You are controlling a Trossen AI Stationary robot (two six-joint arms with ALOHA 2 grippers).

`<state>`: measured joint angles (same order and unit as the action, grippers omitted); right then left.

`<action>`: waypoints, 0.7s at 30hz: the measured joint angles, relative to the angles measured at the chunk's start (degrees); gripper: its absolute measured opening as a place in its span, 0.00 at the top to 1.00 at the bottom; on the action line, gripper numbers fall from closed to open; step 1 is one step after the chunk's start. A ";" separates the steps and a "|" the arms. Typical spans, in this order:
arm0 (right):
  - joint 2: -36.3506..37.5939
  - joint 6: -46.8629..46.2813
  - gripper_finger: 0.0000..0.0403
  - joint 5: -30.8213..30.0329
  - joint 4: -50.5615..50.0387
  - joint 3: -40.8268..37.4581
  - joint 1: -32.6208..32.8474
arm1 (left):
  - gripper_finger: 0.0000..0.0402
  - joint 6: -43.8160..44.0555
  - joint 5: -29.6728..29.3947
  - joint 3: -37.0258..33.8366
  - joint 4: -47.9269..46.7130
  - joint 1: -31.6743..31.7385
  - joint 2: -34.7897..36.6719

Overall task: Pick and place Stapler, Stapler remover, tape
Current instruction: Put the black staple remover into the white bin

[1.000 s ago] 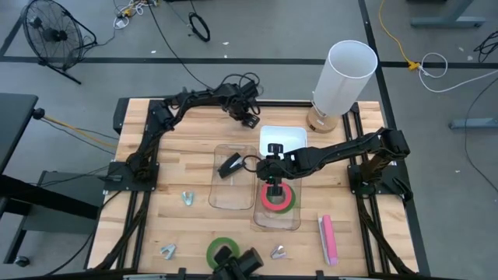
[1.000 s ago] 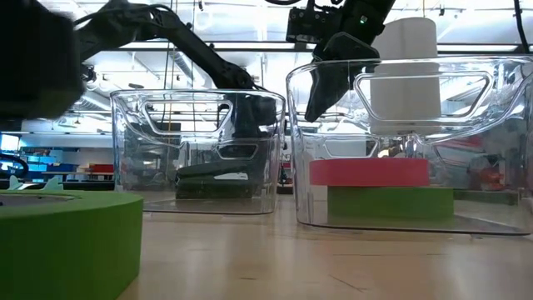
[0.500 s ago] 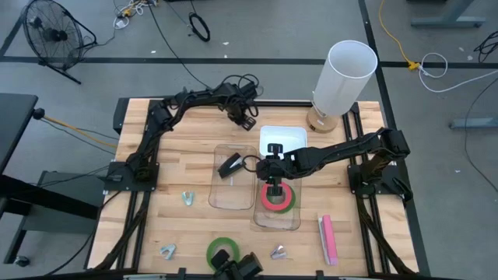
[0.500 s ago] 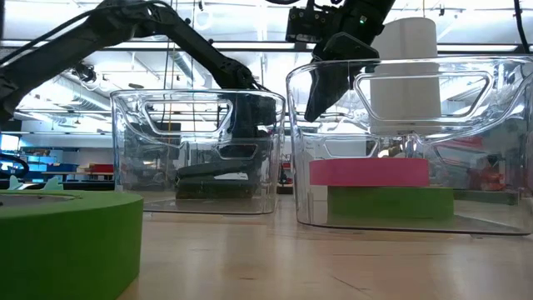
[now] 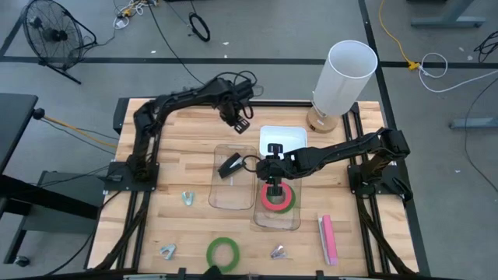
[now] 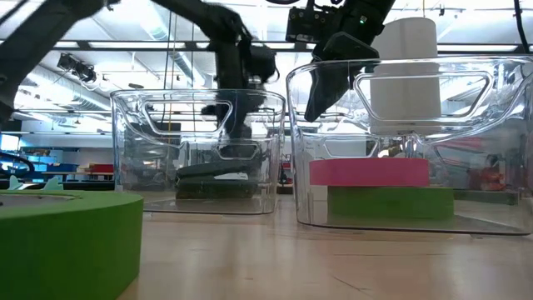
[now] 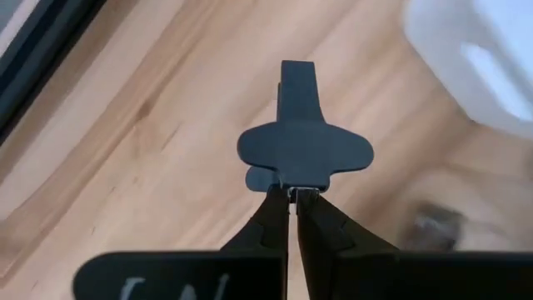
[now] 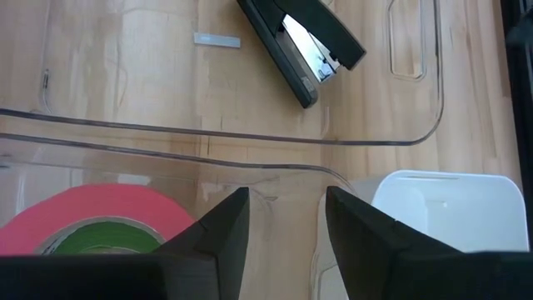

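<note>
Right gripper (image 5: 274, 184), fingers parted and empty, hangs over the clear plastic bin (image 5: 277, 222) where a pink tape roll (image 6: 369, 172) lies on a green one (image 6: 390, 202). Beside that bin, a second clear bin (image 5: 222, 198) holds the black stapler (image 5: 229, 166). Beyond it the left gripper (image 7: 293, 193) pinches a dark winged staple remover (image 7: 305, 152), while a loose green ring of tape (image 5: 222, 253) lies near the table's front edge.

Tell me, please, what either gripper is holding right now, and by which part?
The left gripper pinches a dark staple remover by the edge nearest its fingertips. The right gripper is open, holding nothing.
</note>
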<state>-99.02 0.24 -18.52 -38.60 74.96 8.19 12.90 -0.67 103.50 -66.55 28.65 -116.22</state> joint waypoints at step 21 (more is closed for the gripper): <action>0.58 -2.77 0.60 3.07 1.15 0.02 1.95 | 0.98 -1.59 14.84 0.02 27.24 -9.65 1.04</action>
<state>-98.44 -2.53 -15.45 -37.45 74.98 10.14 11.32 14.17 103.53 -39.31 19.00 -115.19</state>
